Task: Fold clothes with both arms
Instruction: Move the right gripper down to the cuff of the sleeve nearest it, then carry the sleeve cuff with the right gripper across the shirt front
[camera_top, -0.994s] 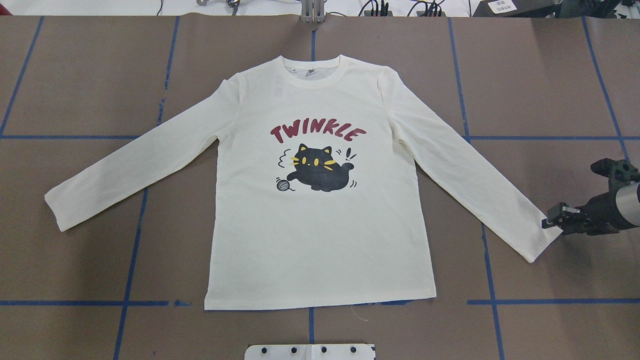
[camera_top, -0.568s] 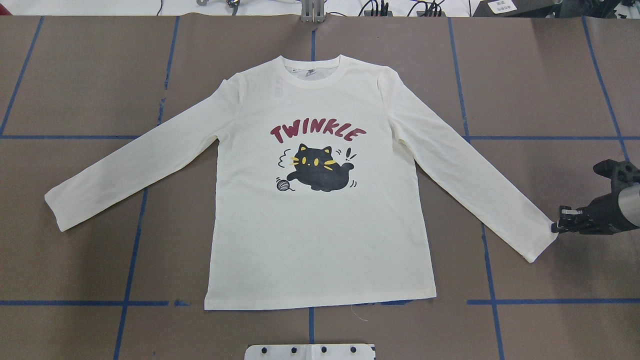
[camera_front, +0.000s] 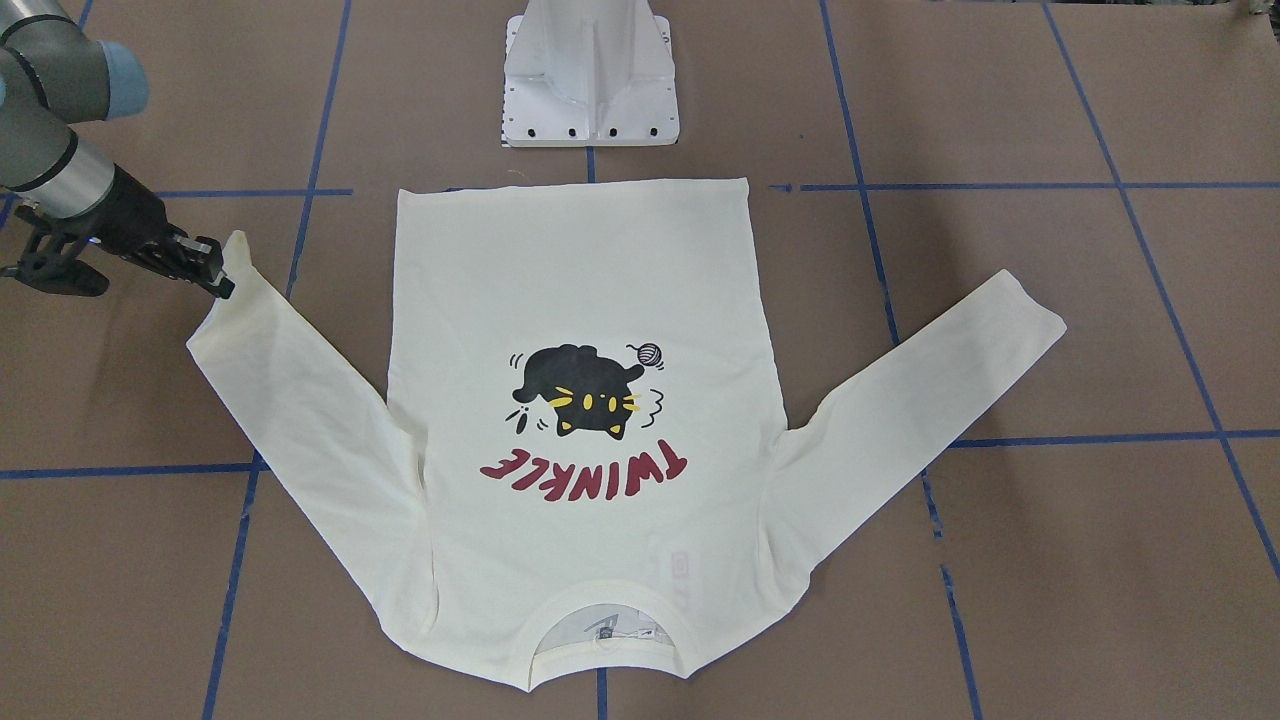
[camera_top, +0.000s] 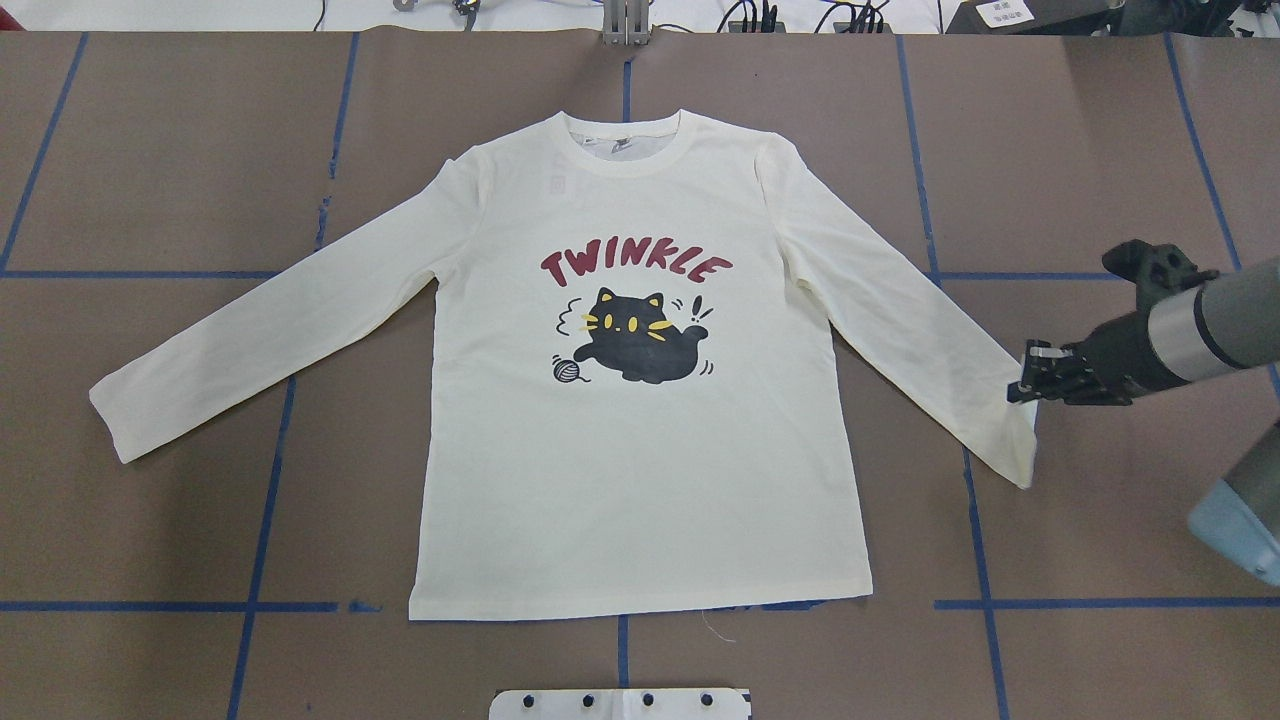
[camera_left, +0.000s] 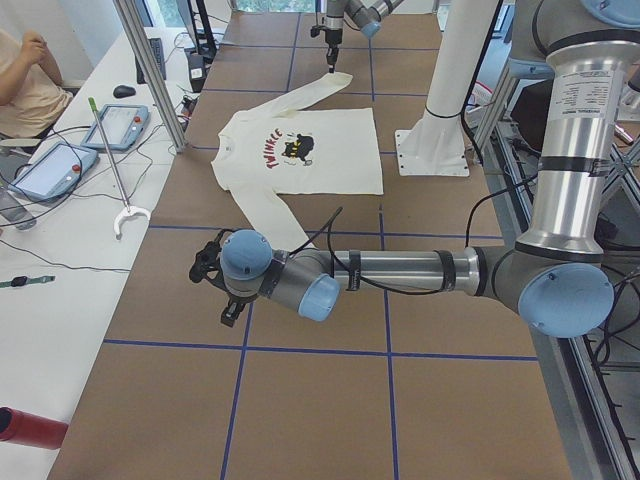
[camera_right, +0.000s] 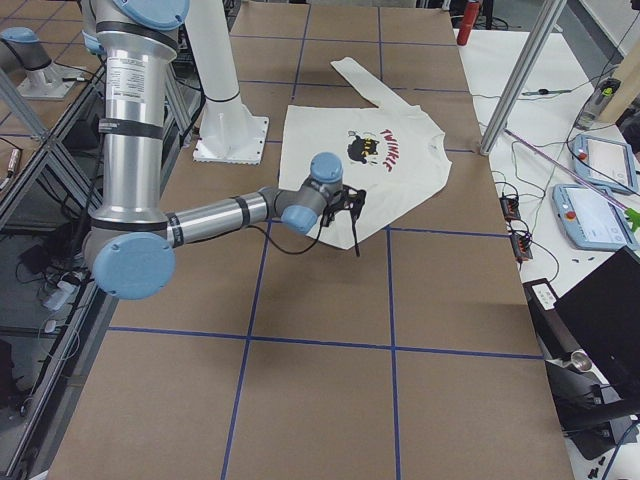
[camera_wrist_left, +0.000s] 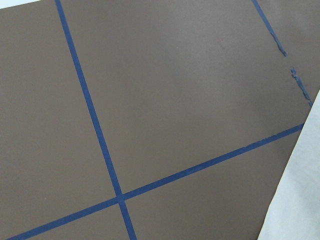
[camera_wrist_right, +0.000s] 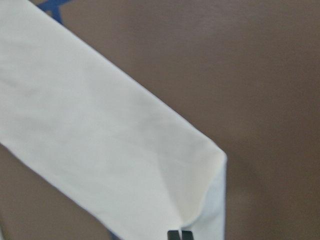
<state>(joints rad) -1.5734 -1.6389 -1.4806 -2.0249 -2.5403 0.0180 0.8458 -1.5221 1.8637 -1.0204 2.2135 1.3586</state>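
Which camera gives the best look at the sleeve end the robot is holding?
The right wrist-mounted view: the cuff fills it, its corner caught in the shut jaws. Overhead and front-facing views show it small at the right gripper, the side views tiny; the left wrist view misses it.

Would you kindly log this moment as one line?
right gripper: shut on shirt cuff, raised | left gripper: state unclear, off shirt | fold: not begun
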